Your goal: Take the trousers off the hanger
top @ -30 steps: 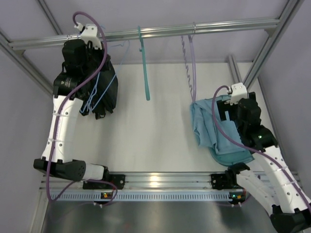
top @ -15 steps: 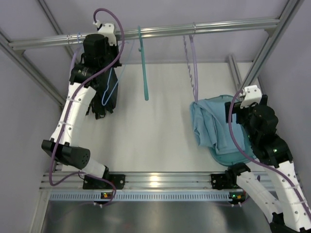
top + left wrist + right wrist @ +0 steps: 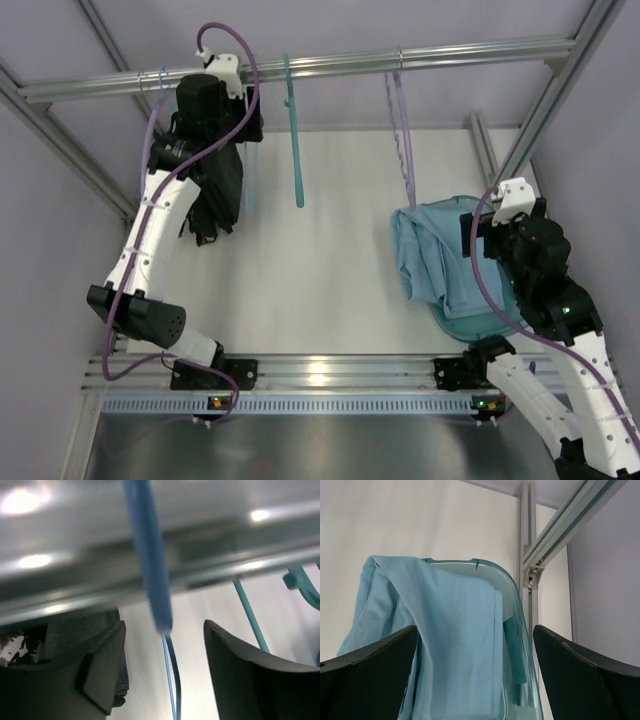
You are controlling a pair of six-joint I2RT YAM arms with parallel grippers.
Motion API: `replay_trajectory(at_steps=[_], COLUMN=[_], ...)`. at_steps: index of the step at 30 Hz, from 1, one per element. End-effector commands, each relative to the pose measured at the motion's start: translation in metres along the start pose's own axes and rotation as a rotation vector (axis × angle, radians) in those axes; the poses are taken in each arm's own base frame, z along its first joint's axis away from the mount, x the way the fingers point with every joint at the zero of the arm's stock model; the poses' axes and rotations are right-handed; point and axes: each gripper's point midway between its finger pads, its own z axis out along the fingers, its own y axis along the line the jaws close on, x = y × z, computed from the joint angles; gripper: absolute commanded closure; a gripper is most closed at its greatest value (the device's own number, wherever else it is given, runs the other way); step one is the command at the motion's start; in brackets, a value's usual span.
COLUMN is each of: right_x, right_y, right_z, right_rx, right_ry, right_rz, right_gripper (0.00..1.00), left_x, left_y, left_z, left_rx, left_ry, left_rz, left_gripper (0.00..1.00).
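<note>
From above, the trousers (image 3: 440, 262) lie as a crumpled sky-blue heap at the right side of the desk (image 3: 320, 250). Part of them rests in a shallow teal tub (image 3: 470, 335), and their left edge spills over onto the desk. The hanger (image 3: 247, 180) hangs bare and edge-on from the overhead rail (image 3: 330, 65), just beside a black garment (image 3: 215, 190). The left gripper (image 3: 248, 118) is up at the hanger's top. A teal hanger (image 3: 296, 130) and a lilac spiral hanger (image 3: 402, 130) hang farther right, with bare desk between them. The right gripper (image 3: 470, 235) hovers at the trousers' right edge.

The left wrist view shows the gripper (image 3: 164, 625) released. The thin blue wire (image 3: 170, 680) runs between its fingers (image 3: 100, 675), touching neither, and the rail is close behind.

The right wrist view shows the gripper (image 3: 475, 630) spread wide and holding nothing. The trousers (image 3: 445, 645) are draped over the tub's rim (image 3: 520, 610), near the frame post (image 3: 527, 530).
</note>
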Motion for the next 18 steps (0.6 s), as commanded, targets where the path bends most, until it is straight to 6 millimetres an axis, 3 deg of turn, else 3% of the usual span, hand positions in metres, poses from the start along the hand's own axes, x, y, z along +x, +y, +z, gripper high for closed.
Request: replay_trajectory(at_steps=[1,6,8,9,10,14,15,18], right_x=[-0.02,-0.026,-0.029,-0.033,-0.034,-0.038,-0.036,-0.029], right_y=[-0.004,0.001,0.004,0.006,0.007,0.014,0.019,0.027], right_z=[-0.009,-0.012,-0.014,-0.014,-0.014,-0.016,-0.015,-0.015], right_rx=[-0.001,-0.036,-0.054,-0.067,-0.075,-0.115,-0.14,-0.18], right_ry=[-0.06,-0.093,-0.11,-0.127,-0.133,-0.164,-0.162,-0.155], right_rz=[0.025,0.029,0.035,0.038,0.041,0.04,0.035,0.031], right_gripper=[0.01,0.0,0.01,0.0,0.01,0.01,0.01,0.01], left_x=[-0.034,-0.031,-0.035,-0.026,-0.031,-0.014,-0.003,0.021], left_y=[-0.004,-0.008,-0.016,-0.02,-0.018,-0.002,0.011,0.025], left_z=[-0.042,-0.084,-0.112,-0.116,-0.138,-0.16,-0.159,-0.172], left_rx=[0.043,0.089,0.148,0.173,0.179,0.106,0.03,-0.026], left_ry=[-0.133,-0.173,-0.212,-0.202,-0.246,-0.256,-0.237,-0.208], left_rz=[-0.005,-0.008,0.001,0.019,0.022,0.016,0.008,0.021], left_gripper=[0.28,0.11,0.06,0.02,0.02,0.02,0.02,0.02])
